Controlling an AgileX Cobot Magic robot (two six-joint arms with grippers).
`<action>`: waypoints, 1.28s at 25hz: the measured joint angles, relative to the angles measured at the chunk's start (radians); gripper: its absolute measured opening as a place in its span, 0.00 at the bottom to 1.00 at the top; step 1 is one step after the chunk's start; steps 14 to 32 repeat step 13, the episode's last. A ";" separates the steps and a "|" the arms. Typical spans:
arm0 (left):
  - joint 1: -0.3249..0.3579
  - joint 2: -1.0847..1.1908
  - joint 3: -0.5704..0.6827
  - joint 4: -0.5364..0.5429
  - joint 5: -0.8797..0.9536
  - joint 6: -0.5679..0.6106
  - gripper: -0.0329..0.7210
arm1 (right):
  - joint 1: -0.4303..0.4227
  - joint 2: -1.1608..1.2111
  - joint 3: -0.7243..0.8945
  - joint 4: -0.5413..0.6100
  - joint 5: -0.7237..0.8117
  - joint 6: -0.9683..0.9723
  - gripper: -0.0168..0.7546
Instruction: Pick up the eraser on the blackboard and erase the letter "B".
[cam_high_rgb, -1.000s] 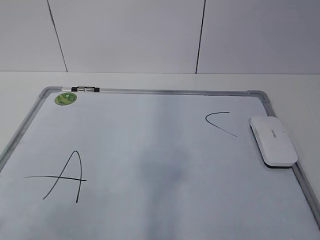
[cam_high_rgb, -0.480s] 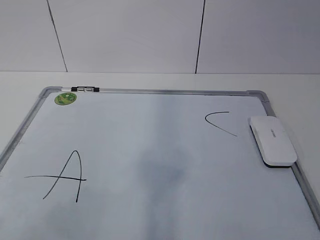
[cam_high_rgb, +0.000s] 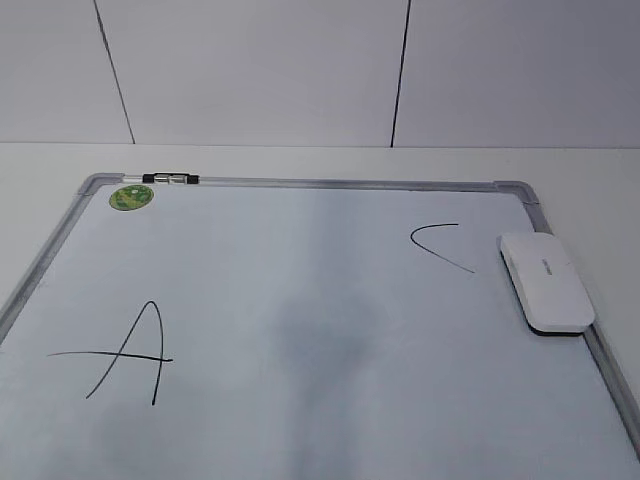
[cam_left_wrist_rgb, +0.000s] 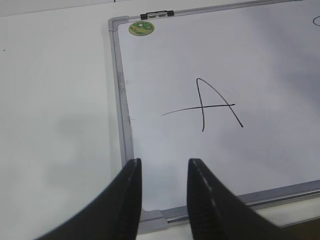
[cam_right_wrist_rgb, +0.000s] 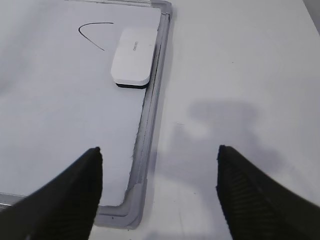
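The white eraser lies flat on the blackboard's right edge, beside the curved "C"; it also shows in the right wrist view. The blackboard is a white board with a grey frame. No letter "B" shows on it; a faint grey smudge marks its middle. My left gripper is open and empty over the board's near left corner. My right gripper is wide open and empty over the near right corner, well short of the eraser. Neither gripper shows in the exterior view.
A slanted black "A" is on the board's left part, also in the left wrist view. A round green sticker and a small clip sit at the far left corner. White table lies around the board.
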 joint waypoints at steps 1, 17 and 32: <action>0.000 0.000 0.000 0.000 0.000 0.000 0.36 | 0.000 0.000 0.000 0.000 0.000 0.000 0.75; 0.000 0.000 0.000 0.000 0.000 0.000 0.35 | 0.000 0.000 0.000 0.000 -0.001 0.000 0.75; 0.000 0.000 0.000 0.000 0.000 0.000 0.35 | 0.000 0.000 0.000 0.000 -0.001 0.000 0.75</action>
